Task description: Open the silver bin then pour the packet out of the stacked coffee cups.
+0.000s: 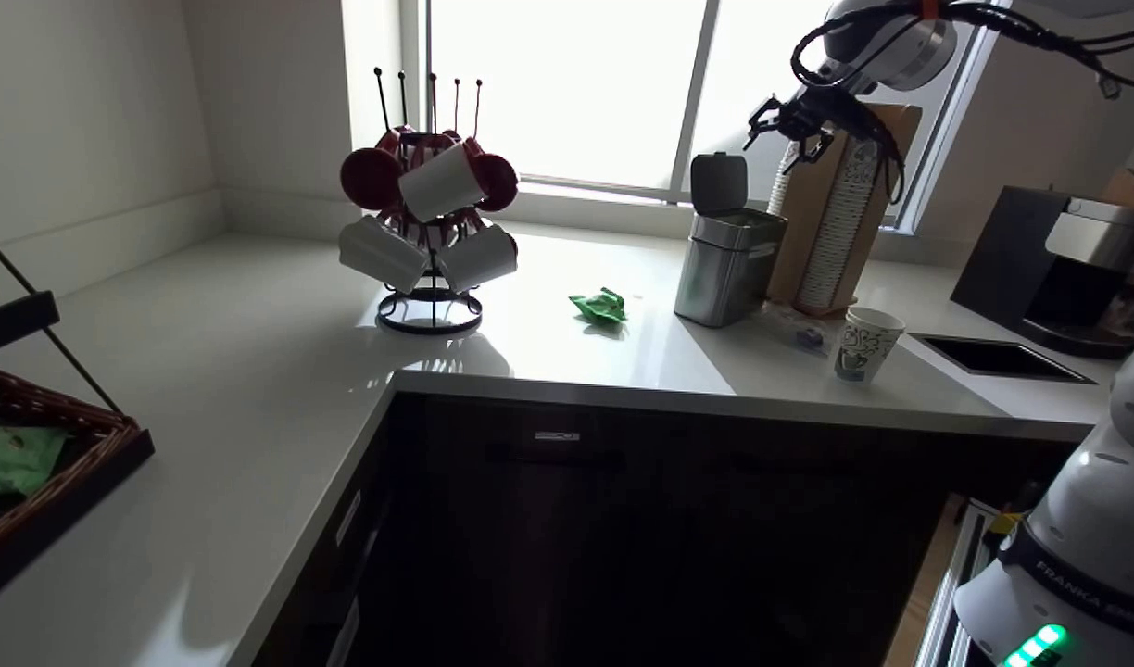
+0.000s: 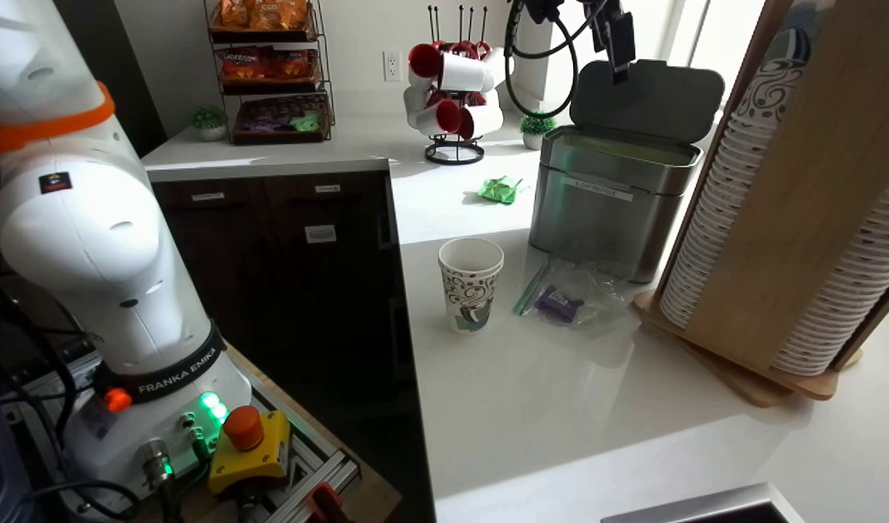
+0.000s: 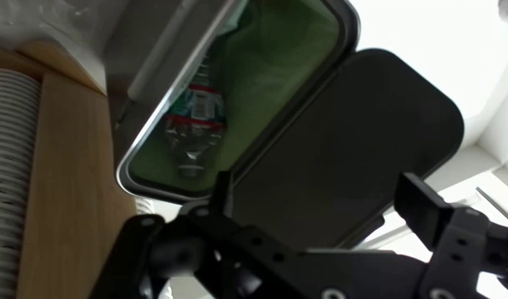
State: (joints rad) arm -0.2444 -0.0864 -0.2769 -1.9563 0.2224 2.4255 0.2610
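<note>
Silver bin, lid raised, stands below the tool, whose jaws are wide apart

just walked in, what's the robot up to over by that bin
A robot arm has its gripper open and holding nothing, up high near the bin. The bin's lid is up, and a bottle shows inside. The stacked cups stand upright on the counter, out of its grasp, so the pouring has not begun. What lies at their bottom is out of sight.
</note>
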